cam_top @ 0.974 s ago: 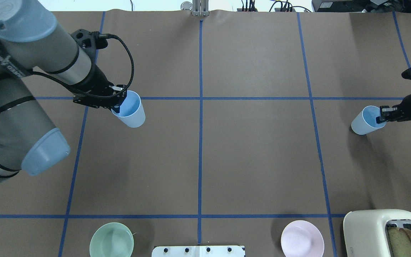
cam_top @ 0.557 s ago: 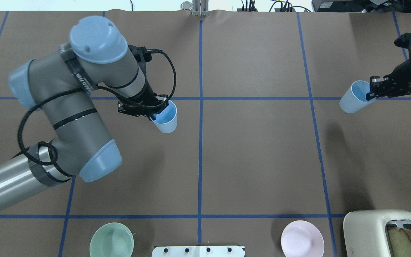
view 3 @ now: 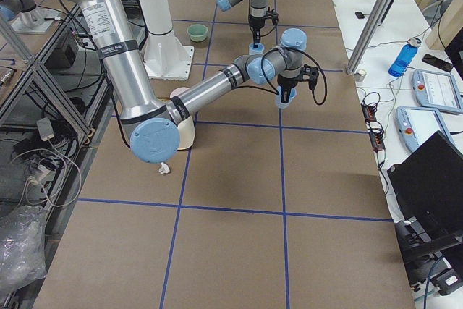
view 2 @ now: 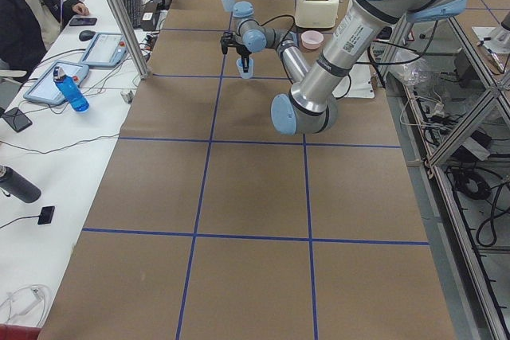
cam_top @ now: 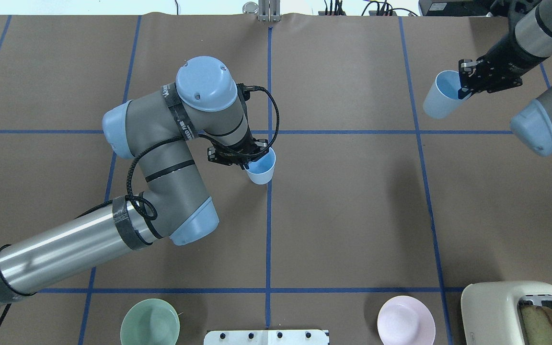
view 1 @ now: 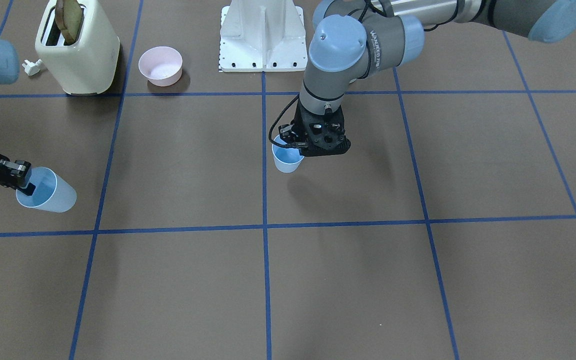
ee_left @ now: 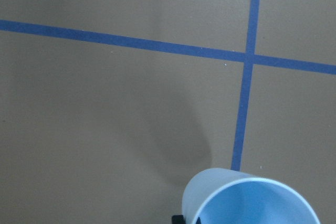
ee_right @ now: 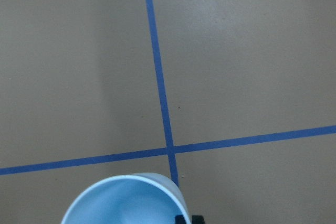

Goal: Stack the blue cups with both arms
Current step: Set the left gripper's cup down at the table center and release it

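Observation:
My left gripper (cam_top: 251,161) is shut on the rim of one pale-blue cup (cam_top: 261,171), holding it upright above the table's centre line. It also shows in the front view, gripper (view 1: 295,146) and cup (view 1: 287,160). My right gripper (cam_top: 465,85) is shut on the rim of the second blue cup (cam_top: 440,101), tilted, above the far right of the table; the front view shows that gripper (view 1: 22,181) and cup (view 1: 48,196) too. Each wrist view shows its cup's rim at the bottom edge, the left (ee_left: 252,200) and the right (ee_right: 126,200).
A mint-green bowl (cam_top: 150,322), a pink bowl (cam_top: 406,320) and a cream toaster (cam_top: 520,314) with bread stand along the near edge by the white base (cam_top: 266,337). Blue tape lines grid the brown table.
My left arm has carried its cup rightward to the table's centre line. My right arm has carried its cup farther away and a little left.

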